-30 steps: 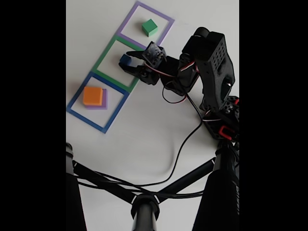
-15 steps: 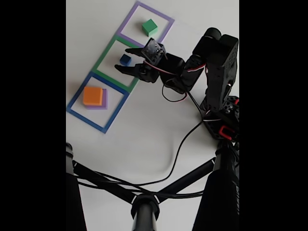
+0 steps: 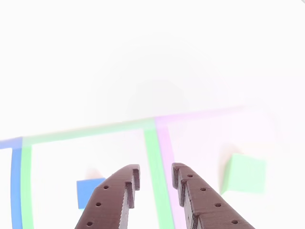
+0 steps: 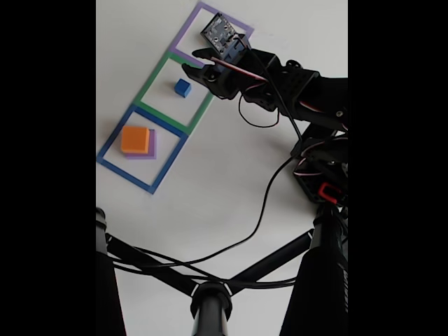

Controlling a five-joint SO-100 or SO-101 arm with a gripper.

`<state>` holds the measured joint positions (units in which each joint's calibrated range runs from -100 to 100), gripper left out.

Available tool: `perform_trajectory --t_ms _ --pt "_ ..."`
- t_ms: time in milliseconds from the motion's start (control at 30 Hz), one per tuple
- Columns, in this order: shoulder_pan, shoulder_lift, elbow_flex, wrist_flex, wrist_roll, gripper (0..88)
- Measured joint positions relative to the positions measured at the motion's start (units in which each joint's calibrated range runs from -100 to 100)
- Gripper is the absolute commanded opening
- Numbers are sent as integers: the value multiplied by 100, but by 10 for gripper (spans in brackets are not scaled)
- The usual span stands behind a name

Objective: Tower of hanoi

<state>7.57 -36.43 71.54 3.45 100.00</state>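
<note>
White tabletop (image 4: pixel 231 182) holds three outlined squares; the empty gripper (image 4: pixel 190 61), fingers apart, hangs over the green-purple border. Blue cube (image 4: pixel 183 87) sits left; orange cube (image 4: pixel 135 139) tops the purple slab (image 4: pixel 152 145).

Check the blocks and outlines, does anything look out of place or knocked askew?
Nothing stands out. The blue cube sits inside the green outline, and the orange cube rests on the purple slab in the blue outline.

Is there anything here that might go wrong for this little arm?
The open claw hangs over the green-purple border line, not over the green cube, so a descent could miss or nudge it. The blue cube sits close by and might get bumped. The glaring other view could hide edges.
</note>
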Motion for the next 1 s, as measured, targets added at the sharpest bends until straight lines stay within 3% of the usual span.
perform_trajectory --t_ms 167,500,600,800,1000 --pt "508 -397 -1036 1862 0 1" --pt "1555 -574 -5117 7368 0 1" --pt "1678 -583 -6162 8555 0 1" --pt "1907 -583 -6876 9318 0 14" --pt "2079 -583 -6928 9390 -20 109"
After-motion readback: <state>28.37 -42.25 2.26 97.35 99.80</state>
